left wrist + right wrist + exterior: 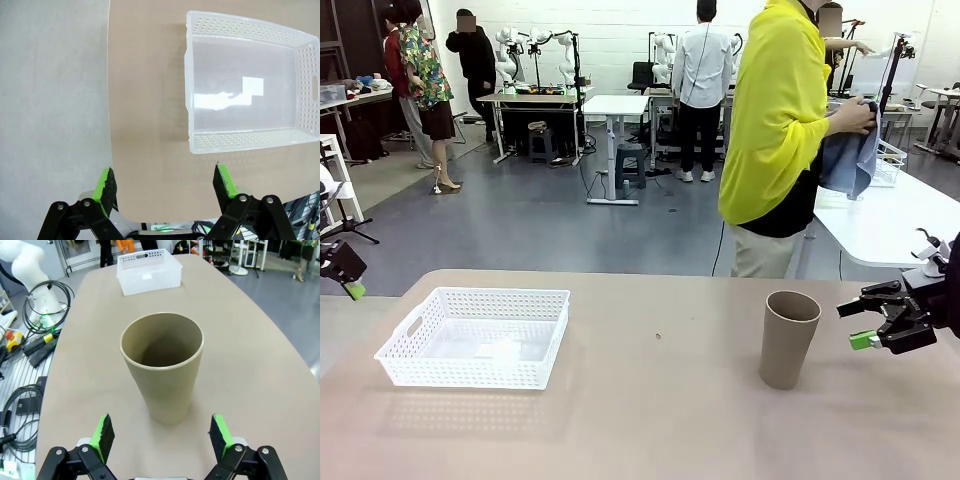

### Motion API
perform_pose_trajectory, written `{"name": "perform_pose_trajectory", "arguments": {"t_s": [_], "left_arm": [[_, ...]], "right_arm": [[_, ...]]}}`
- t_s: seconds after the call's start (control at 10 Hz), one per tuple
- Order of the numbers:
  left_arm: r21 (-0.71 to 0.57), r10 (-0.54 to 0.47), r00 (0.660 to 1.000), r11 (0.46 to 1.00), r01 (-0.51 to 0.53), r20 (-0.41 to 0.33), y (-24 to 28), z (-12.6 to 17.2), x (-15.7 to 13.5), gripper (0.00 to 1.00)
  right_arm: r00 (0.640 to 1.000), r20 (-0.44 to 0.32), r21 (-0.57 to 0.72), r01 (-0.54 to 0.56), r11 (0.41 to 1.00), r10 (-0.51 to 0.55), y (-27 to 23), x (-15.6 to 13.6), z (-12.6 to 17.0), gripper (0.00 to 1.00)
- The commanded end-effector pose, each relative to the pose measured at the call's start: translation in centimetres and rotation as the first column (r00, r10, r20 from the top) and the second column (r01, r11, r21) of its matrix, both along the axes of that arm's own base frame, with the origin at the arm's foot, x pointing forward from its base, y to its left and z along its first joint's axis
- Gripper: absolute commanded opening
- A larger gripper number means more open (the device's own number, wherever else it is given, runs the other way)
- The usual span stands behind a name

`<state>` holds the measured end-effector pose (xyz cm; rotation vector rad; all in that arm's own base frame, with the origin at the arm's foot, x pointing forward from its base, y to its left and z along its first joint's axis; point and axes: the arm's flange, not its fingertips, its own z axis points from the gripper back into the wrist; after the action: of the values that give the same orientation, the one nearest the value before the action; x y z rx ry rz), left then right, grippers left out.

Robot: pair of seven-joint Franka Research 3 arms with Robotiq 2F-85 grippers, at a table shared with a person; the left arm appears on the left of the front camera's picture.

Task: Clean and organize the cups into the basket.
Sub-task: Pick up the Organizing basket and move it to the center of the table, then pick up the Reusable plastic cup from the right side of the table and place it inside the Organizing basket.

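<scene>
Taupe cup stands upright just ahead of right gripper (jaws apart).

The light is bright and even, coming from overhead. In the left wrist view a white glare patch sits on the floor of the basket, and the worktop edge beside the basket bows with wide-angle distortion. The brown cup, well apart from the basket, casts only a faint, soft shadow. All three views are sharp.
</scene>
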<state>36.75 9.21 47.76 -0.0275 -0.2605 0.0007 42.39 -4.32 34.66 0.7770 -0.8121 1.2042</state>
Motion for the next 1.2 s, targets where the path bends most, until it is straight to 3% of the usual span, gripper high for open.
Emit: {"name": "perform_pose_trajectory", "arguments": {"t_s": [0.0,0.4,0.5,0.8,1.1], "left_arm": [[0.003,-0.002,1.000,1.000,0.002,-0.002,-0.1,0.1,0.0,1.00],[0.000,0.000,1.000,1.000,0.000,0.000,0.0,0.0,0.0,1.00],[-0.026,-0.050,0.999,0.998,0.050,-0.020,0.2,-0.3,0.3,1.00],[-0.034,-0.104,0.992,0.994,0.102,-0.071,0.8,-1.2,0.7,1.00],[-0.038,-0.120,0.987,0.993,0.116,-0.106,0.8,-2.5,1.3,1.00]], "right_arm": [[1.000,-0.007,0.003,0.013,1.000,-0.013,-0.1,-0.4,0.3,1.00],[1.000,0.003,0.000,0.003,1.000,-0.003,-0.1,0.0,0.2,1.00],[0.998,0.033,0.001,-0.045,0.999,0.045,0.9,0.5,-0.5,1.00],[0.995,0.100,0.036,-0.030,0.999,0.026,1.7,2.0,-1.7,1.00],[0.997,0.076,0.044,-0.013,0.999,0.010,1.7,4.0,-3.4,1.00]]}}
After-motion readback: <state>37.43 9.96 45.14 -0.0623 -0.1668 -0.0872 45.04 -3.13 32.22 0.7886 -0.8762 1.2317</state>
